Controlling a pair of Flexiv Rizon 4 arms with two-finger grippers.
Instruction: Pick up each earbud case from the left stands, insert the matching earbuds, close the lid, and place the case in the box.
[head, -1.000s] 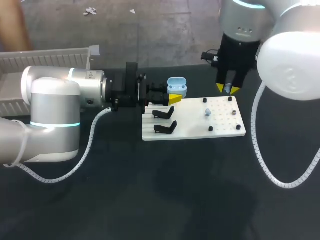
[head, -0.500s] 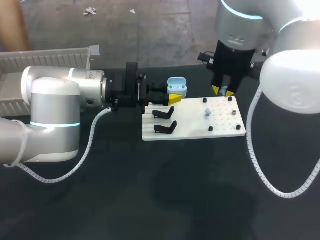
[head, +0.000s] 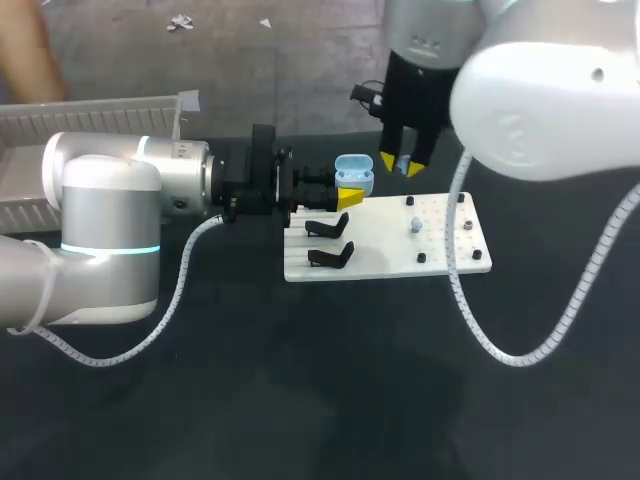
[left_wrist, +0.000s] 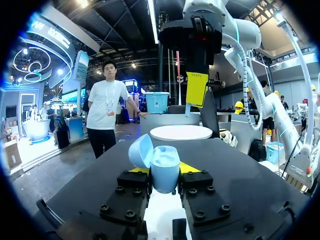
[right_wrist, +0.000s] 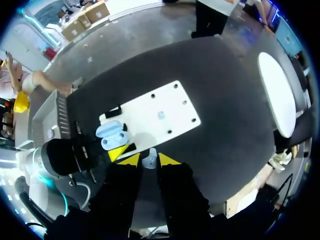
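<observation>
Your right gripper (head: 400, 163) has swung from over the white board (head: 440, 255) to near the open earbud case (head: 354, 175), above and just beyond it, pinching a pale earbud (right_wrist: 149, 160) between its tips. Left gripper (left_wrist: 165, 170) hasn't moved, clamped on the case, lid up. Insertion looks next; another earbud (head: 415, 226) waits on the board

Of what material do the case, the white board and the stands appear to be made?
Case: likely smooth plastic, pale blue, soft sheen on its rounded lid. Board: probably matte white plastic, flat and even, though painted metal is possible. Stands: seemingly black plastic, dull, thin bent shapes.
</observation>
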